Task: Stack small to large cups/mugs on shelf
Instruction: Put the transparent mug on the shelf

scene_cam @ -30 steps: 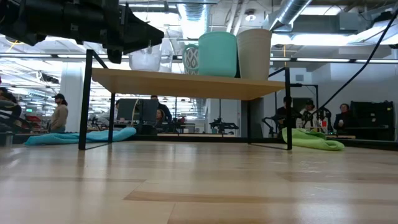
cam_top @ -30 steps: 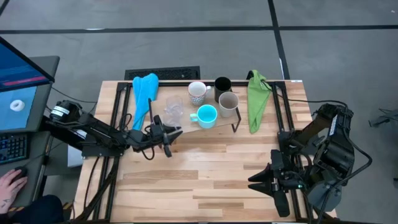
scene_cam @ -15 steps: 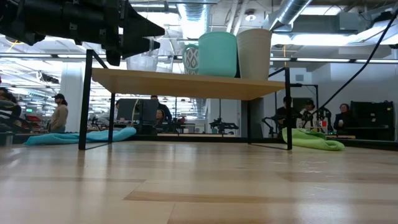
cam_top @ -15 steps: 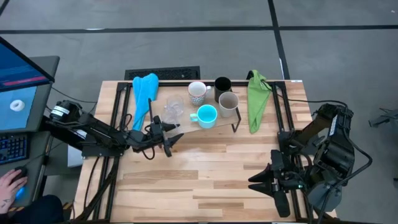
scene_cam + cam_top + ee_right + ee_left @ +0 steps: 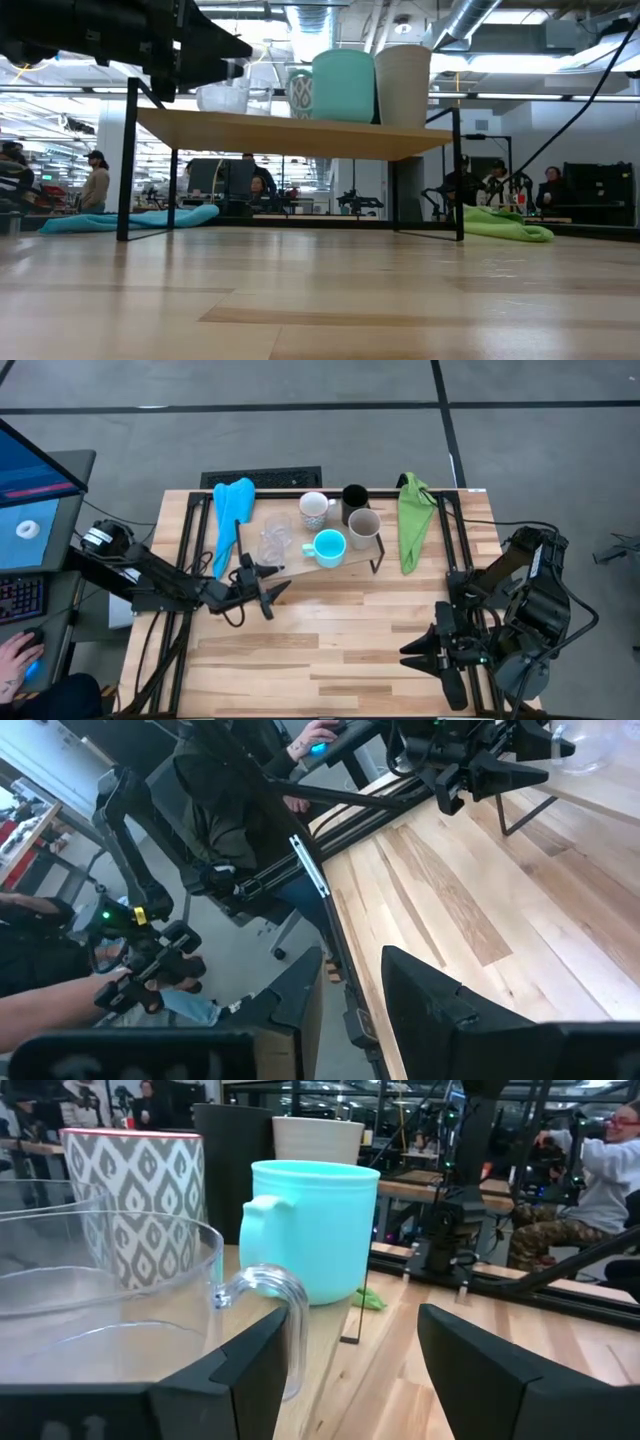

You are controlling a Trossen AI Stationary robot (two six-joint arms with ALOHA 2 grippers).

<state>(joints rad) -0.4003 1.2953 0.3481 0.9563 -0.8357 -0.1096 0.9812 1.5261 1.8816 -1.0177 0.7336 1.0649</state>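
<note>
6 vessels sit on the light wooden shelf board (image 5: 352,557) at the table's 12 o'clock: 2 clear glass mugs (image 5: 273,538) at its 9 o'clock end, then the patterned white mug (image 5: 313,508), turquoise mug (image 5: 328,546), black cup (image 5: 354,497) and beige-grey mug (image 5: 364,526). The left gripper (image 5: 262,582), fingers spread and holding nothing, hovers just beside the glasses. The right gripper (image 5: 418,653) waits at 4 o'clock; its fingers are slightly parted.

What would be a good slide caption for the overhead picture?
Left gripper open beside the clear glass mug on the light wooden shelf; right gripper waits near the table's front.
</note>
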